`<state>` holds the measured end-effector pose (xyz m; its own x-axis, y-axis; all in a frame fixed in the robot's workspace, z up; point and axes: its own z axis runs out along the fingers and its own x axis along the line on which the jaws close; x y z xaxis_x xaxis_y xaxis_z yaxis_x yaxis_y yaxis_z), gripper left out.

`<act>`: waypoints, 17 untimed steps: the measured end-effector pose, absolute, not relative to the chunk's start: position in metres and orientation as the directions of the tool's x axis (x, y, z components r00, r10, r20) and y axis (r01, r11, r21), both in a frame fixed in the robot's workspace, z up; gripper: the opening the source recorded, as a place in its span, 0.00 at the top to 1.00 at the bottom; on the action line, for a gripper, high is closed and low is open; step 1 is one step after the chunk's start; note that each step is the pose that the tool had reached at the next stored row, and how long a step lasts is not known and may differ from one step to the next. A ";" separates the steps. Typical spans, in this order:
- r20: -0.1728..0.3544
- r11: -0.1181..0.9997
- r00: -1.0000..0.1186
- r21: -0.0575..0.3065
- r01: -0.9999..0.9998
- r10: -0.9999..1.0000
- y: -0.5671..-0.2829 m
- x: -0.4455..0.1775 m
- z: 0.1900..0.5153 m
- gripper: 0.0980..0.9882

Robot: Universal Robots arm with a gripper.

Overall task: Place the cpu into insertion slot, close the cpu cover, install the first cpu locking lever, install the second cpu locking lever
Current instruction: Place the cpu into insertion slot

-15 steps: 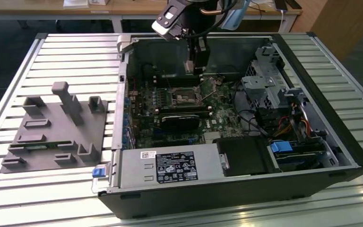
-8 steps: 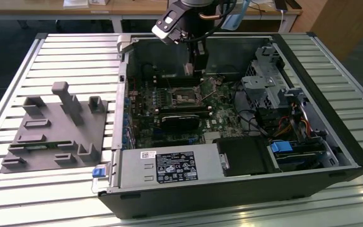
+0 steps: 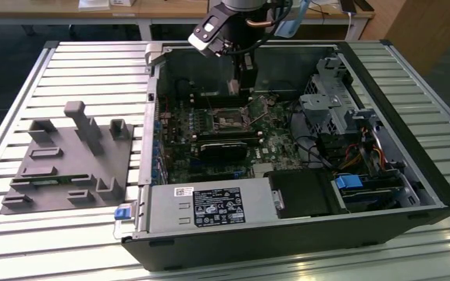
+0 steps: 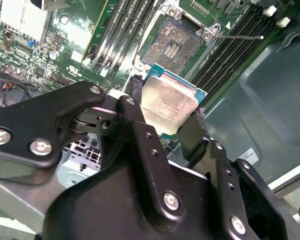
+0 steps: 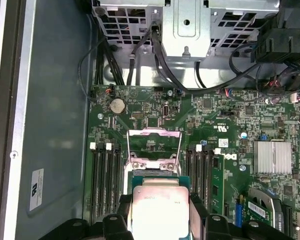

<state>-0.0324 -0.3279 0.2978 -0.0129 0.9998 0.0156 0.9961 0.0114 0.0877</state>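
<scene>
- One arm reaches down into the open computer case, which lies on the slatted table.
- The pincer is clamped on the cpu, with black fingers pressed against two opposite edges. The silvery top faces the camera in both wrist views.
- The cpu is held in the air near the insertion slot, apart from it and not seated.
- The slot is bare, its dark centre and contact pads showing, set in the green motherboard.
- The cpu cover stands raised off the slot, beyond the cpu in the first wrist view.
- A thin metal lever sticks out sideways from the slot's corner, not hooked down.
- Long black memory slots run along both sides of the socket.
- A grey moulded holder sits on the table at the exterior view's left, close beside the case.
</scene>
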 end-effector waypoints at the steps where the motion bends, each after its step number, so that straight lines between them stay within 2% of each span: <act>1: 0.016 0.011 -0.012 0.088 0.996 1.000 -0.328 -0.032 0.297 0.51; 17: 0.016 0.010 -0.012 0.088 0.996 1.000 -0.325 -0.032 0.285 0.51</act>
